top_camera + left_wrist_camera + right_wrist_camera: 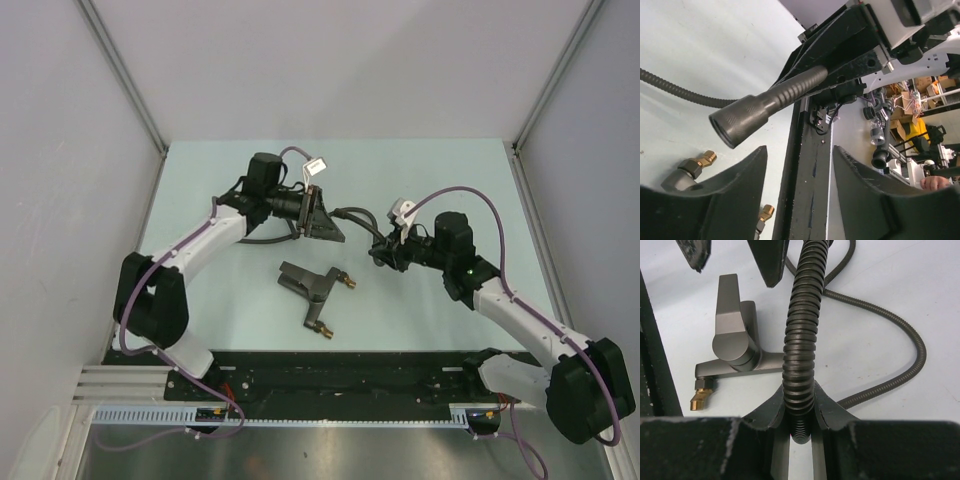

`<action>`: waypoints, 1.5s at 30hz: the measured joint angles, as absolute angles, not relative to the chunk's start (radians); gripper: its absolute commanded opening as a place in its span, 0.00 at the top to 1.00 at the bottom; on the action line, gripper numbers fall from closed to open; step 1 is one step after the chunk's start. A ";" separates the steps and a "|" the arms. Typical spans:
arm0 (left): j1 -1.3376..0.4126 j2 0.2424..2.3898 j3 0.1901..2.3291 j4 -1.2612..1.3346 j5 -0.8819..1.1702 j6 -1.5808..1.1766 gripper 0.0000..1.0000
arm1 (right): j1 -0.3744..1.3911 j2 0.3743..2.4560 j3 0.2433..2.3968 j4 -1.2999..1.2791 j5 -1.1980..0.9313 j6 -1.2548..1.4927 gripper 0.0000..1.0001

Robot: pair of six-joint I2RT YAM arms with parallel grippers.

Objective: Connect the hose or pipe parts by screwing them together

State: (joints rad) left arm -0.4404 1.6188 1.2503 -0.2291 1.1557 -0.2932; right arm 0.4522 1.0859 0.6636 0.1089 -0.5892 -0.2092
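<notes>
The right fingers (765, 414) are clamped tight on the ribbed sleeve of the hose (799, 340), holding it off the worktop (230, 310), with the rest of its length trailing in a loop across it. The left fingers (725, 200) stand partly apart with nothing between them, and the hose end (742, 122) sits just past their tips. The forked fitting (312, 285) lies loose on the worktop between the arms, held by neither. The main risk I see is that a grip on the flared end lands off-centre, so it twists or slips out. An unheld fitting would also likely spin or slide away when pressed, and its small brass tips (700, 397) could cross-thread if met at an angle.
</notes>
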 measured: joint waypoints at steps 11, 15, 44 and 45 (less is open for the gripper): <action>-0.370 1.556 1.203 -0.220 1.050 -0.287 0.13 | 0.451 1.073 0.651 0.111 -0.631 -0.199 1.00; -0.333 1.548 1.193 -0.218 1.013 -0.287 0.16 | 0.451 1.064 0.651 0.112 -0.651 -0.195 1.00; -0.404 1.531 1.198 -0.132 1.168 -0.316 0.61 | 0.483 1.059 0.636 0.153 -0.738 -0.192 1.00; -0.404 1.525 1.196 -0.130 1.170 -0.317 0.61 | 0.483 1.059 0.636 0.154 -0.738 -0.192 1.00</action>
